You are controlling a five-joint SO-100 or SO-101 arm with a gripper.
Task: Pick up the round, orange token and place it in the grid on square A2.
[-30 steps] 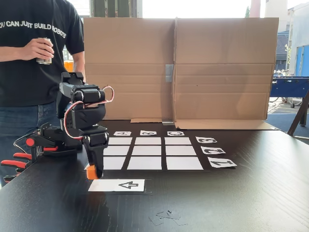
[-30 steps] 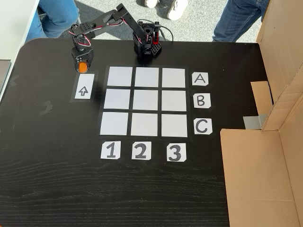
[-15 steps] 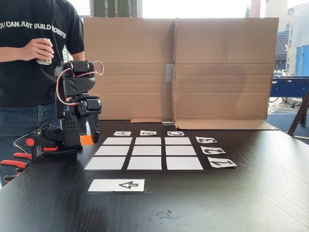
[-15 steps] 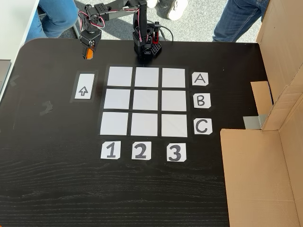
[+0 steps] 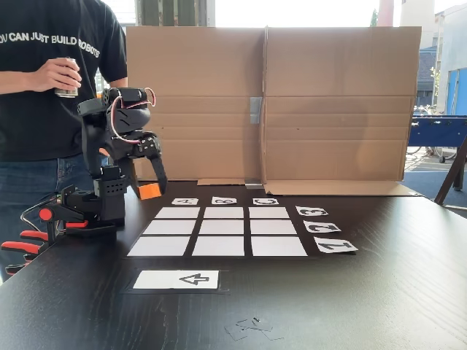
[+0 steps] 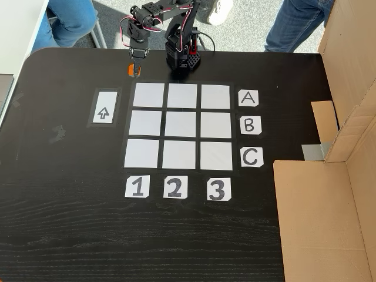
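The small bright orange block token sat pinched at the tips of the black two-finger gripper, whose jaws were closed tight against its sides, holding it in the air above the dark wooden table. In a fixed view from the front, the token hung clear of the surface, up and to the left of the 3x3 grid of white paper cells. In a fixed view from above, the token appeared just outside the grid's corner nearest the arm's base, beside the column-1 cell of the row marked A, with the gripper pointing down over it. That view showed the letter and number cards plainly, so square A2, the middle cell of row A, could be found; it was bare. The front view showed a person's hand holding a can behind the arm. A white strip with a black arrow lay beside the grid.
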